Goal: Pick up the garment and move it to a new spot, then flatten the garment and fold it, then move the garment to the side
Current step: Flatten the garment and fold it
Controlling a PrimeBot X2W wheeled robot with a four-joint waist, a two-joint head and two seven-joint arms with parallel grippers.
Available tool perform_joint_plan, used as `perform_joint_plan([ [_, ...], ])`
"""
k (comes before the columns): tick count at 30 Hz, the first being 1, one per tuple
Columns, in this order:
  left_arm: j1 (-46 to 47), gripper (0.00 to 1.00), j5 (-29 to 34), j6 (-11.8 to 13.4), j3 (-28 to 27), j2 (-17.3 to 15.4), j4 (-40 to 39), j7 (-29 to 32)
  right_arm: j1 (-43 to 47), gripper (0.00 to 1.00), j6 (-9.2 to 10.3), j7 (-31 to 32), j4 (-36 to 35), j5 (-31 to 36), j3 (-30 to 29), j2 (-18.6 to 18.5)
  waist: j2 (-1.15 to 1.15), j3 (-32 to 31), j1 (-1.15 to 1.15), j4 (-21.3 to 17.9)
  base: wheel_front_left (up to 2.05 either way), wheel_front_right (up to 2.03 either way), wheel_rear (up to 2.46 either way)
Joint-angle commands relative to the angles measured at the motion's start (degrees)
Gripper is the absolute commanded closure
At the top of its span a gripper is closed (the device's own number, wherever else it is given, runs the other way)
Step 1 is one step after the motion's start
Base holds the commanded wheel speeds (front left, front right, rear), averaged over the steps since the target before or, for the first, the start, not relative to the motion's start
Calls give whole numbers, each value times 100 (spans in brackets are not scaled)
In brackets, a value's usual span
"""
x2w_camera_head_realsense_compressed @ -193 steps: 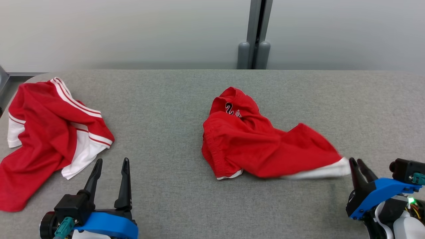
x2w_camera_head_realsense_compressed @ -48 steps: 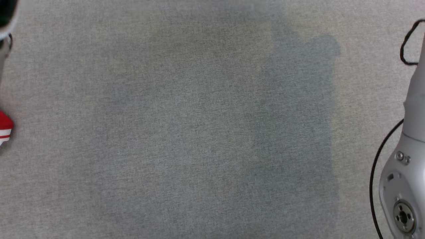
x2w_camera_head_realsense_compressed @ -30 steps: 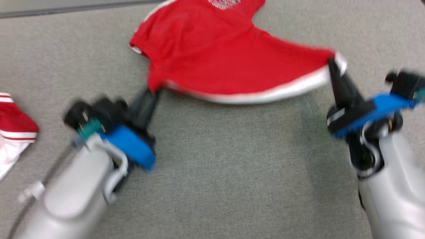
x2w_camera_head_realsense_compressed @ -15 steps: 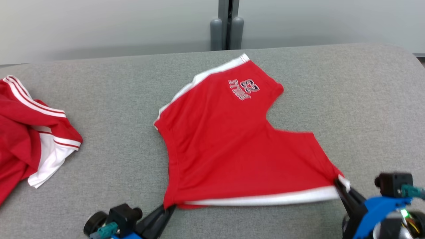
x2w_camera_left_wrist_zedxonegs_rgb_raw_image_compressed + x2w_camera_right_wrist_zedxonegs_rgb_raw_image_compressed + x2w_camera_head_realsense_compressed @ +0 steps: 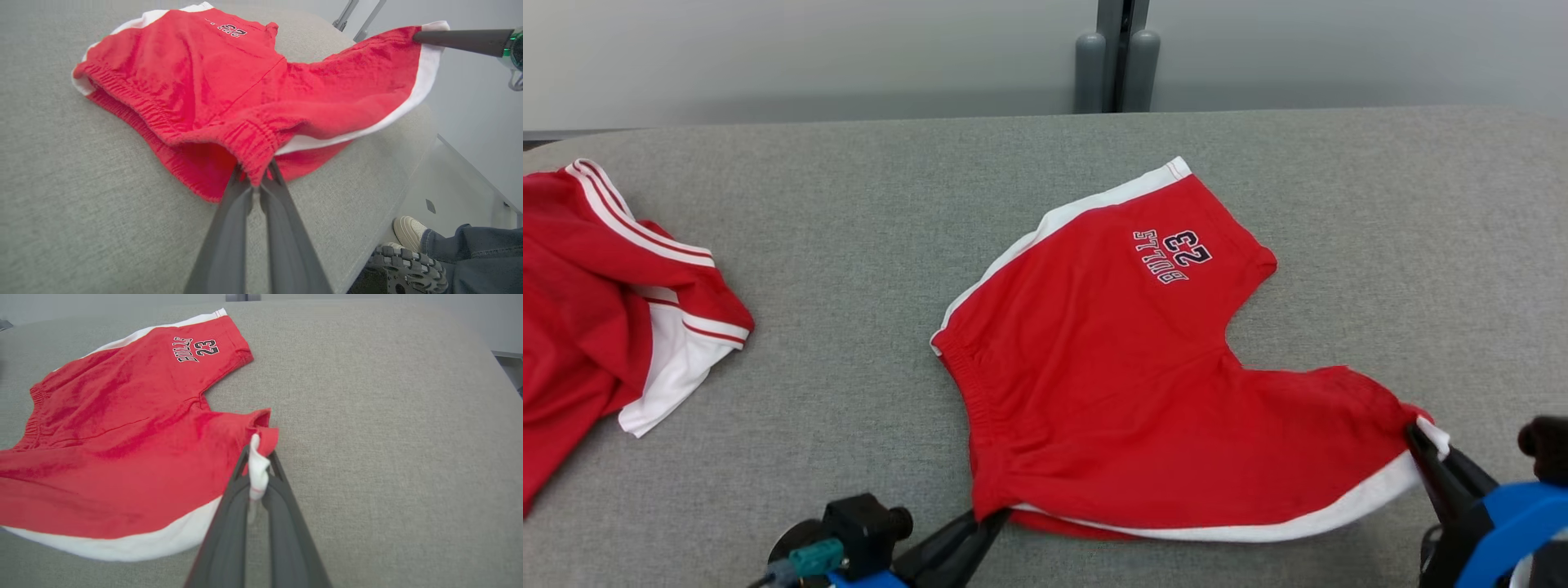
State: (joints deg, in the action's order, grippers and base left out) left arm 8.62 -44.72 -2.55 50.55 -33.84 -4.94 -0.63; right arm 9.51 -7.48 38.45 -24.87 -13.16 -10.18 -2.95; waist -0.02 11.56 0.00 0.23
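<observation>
Red shorts (image 5: pixel 1143 392) spread mid-frame on grey counter (image 5: pixel 849 204). Left hand (image 5: pixel 990 519) clamped on waistband corner, lower centre; right hand (image 5: pixel 1417 433) clamped on leg hem, lower right.

Soft matt cloth shorts (image 5: pixel 1127 384); coarse matt woven fabric on table (image 5: pixel 849 327).

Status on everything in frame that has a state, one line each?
red shorts: spread open, unfolded, print side up; far leg flat on the table, near edge stretched between the two grippers.
left gripper: shut on the shorts' waistband corner.
right gripper: shut on the white-trimmed leg hem corner.
striped red garment: crumpled at the table's left, nothing touching it.
</observation>
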Motion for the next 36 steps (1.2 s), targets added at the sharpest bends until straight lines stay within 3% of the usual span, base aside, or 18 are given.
perform_joint_plan([
  [1, 162, 100, -28, -2, -59, 45, 5, 48, -219, 100, -3, 41, 47, 28, 34, 6, 2, 41, 0, 47, 0, 0, 0],
  [7, 856, 100, -285, -22, -282, 380, 177, 331, -1471, 100, -3, 497, 721, 79, 180, -137, 2, 174, 0, 155, 0, 0, 0],
  [18, 1862, 100, -438, 162, -710, 988, 1078, 277, -4027, 100, -3, 1033, 2747, 136, 166, -280, 2, 760, 0, 468, 0, 0, 0],
  [28, 2748, 100, -255, 361, -939, 1723, 2293, -280, -5959, 100, -3, 636, 4421, 675, -113, -371, 2, 1524, 0, 816, 0, 0, 0],
  [34, 2966, 100, -284, 344, -971, 1993, 2670, -450, -6505, 100, -2, 367, 5008, 956, -72, -338, 2, 1757, 0, 985, 0, 0, 0],
  [35, 2975, 100, -303, 340, -976, 2036, 2723, -473, -6556, 76, -3, 313, 5095, 970, -72, -316, 2, 1774, 0, 1013, 0, 0, 0],
  [36, 2980, 81, -324, 330, -981, 2078, 2779, -486, -6592, 0, -3, 261, 5177, 950, -72, -296, 2, 1790, 0, 1043, 0, 0, 0],
])
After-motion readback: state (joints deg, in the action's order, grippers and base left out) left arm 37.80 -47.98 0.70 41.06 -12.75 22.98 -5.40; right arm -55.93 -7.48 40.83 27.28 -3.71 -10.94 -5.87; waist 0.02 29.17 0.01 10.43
